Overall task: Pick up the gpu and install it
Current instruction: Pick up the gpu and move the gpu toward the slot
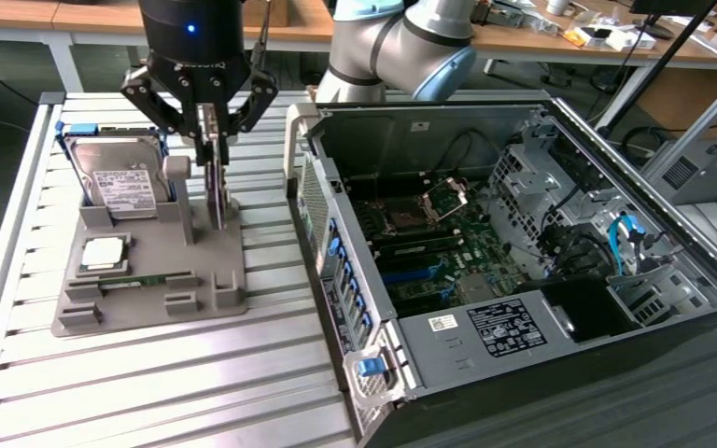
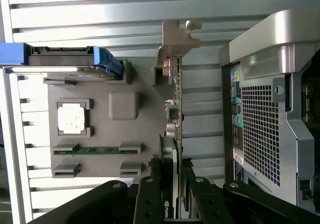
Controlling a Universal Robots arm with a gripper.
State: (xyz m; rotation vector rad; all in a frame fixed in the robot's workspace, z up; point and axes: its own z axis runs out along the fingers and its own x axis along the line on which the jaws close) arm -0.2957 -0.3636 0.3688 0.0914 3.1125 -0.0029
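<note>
Exterior view: the gripper [image 1: 213, 140] is closed on the top edge of the gpu [image 1: 217, 191]. The card stands upright on edge in the grey holder [image 1: 147, 303] on the slatted surface [image 1: 147, 392]. Just beside the card, on the exterior view's left, a hard drive [image 1: 128, 182] stands in the same holder. A CPU [image 1: 102, 250] and a memory stick [image 1: 134, 280] lie flat nearer the holder's front. The open case [image 1: 657, 280] sits close on the exterior view's right, with its motherboard [image 1: 433, 252] exposed.

Wrist view: this view looks down along the card's thin edge, and the black fingers [image 2: 150, 196] press it from both sides. The silver bracket [image 2: 177, 36] caps the card's far end. The case's rear grille [image 2: 262, 129] stands near the card, with a strip of bare surface between them. The exterior view gives the case's inside, and the wrist view gives its back wall.
</note>
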